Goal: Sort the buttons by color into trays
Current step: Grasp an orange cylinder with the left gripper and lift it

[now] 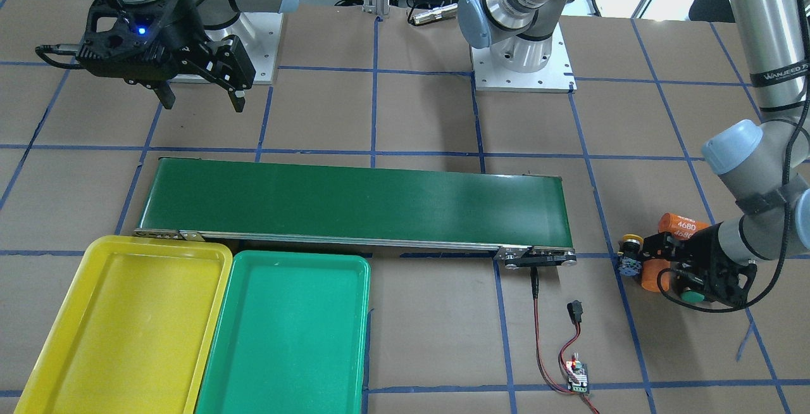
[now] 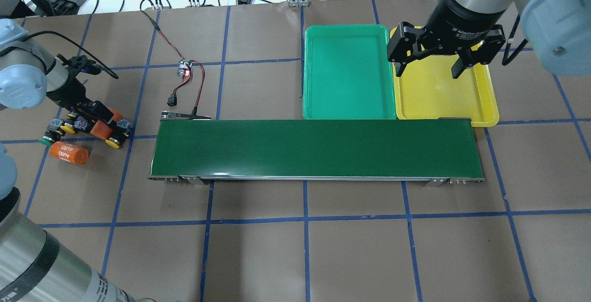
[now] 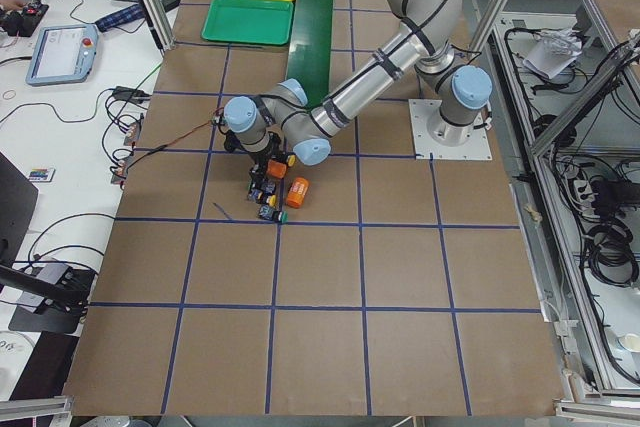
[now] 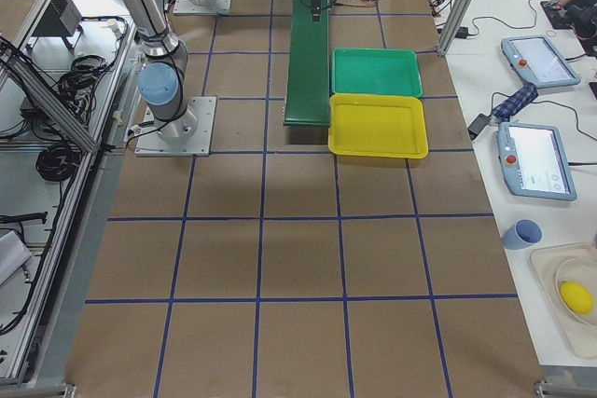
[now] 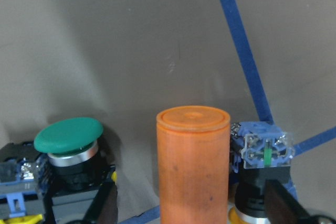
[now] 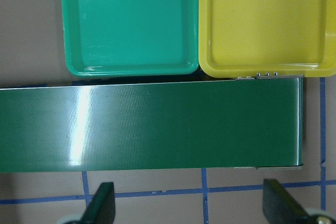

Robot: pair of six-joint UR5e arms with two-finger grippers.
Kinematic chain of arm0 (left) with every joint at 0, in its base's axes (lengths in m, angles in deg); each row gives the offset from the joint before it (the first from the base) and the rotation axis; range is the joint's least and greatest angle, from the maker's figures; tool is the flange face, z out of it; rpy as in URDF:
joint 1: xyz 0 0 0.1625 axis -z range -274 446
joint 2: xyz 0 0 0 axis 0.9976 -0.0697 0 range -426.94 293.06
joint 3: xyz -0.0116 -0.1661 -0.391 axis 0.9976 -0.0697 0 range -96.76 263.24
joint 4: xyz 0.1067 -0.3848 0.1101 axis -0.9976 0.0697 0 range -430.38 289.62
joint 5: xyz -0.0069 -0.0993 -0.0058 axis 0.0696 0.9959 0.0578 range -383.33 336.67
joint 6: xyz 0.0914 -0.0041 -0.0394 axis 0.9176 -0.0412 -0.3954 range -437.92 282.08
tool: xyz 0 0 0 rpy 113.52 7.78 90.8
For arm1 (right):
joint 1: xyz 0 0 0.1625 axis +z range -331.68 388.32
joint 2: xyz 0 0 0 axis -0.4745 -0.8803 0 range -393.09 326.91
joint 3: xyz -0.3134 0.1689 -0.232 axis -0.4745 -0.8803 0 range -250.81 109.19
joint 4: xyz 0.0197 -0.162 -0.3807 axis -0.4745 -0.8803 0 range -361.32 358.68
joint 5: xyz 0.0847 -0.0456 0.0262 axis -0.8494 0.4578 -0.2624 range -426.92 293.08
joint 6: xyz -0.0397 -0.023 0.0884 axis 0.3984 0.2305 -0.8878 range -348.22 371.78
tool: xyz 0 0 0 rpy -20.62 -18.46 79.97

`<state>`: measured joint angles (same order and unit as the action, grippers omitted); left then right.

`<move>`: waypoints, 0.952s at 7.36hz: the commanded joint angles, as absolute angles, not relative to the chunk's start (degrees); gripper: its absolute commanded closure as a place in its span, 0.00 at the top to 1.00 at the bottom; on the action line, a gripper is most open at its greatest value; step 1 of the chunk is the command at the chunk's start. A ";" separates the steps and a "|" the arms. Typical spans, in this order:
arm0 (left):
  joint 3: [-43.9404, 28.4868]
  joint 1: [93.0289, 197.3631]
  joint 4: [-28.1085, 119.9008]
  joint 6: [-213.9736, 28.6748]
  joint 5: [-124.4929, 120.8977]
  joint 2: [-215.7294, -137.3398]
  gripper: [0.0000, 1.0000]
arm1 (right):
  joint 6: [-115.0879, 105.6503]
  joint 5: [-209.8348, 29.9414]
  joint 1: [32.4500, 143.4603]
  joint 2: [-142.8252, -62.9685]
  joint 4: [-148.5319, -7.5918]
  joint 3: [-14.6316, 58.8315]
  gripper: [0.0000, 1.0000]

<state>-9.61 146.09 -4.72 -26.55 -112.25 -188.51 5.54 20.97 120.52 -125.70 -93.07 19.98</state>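
yellow tray (image 1: 126, 338), green tray (image 1: 285, 338), dark-green belt (image 1: 354, 205), orange cylinder (image 2: 69, 153), blue-gridded brown table (image 2: 258, 256).

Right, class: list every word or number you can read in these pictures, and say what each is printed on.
"4680": on the orange cylinder; line beneath blurred.
"WANJEED": on a black strap around the left arm.
"2F Adaptive": on the body of the right gripper; rest too small.

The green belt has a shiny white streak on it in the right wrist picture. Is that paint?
No: in the right wrist view it is glare, light bouncing off the conveyor belt; in the overhead view the same belt looks evenly dark green.
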 commanded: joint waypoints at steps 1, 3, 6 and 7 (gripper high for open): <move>-9.57 146.03 -4.73 -26.33 -112.28 -188.76 0.64 | 5.54 20.97 120.52 -125.64 -93.07 19.98 1.00; -9.57 146.03 -4.73 -25.89 -112.19 -189.02 0.50 | 5.54 20.97 120.52 -125.73 -93.07 19.98 1.00; -9.48 146.03 -4.82 -25.80 -112.19 -189.11 0.48 | 5.54 20.97 120.52 -125.55 -93.07 19.98 1.00; -8.44 145.77 -4.90 -25.80 -112.45 -189.20 0.21 | 5.54 20.97 120.52 -125.64 -93.07 19.98 1.00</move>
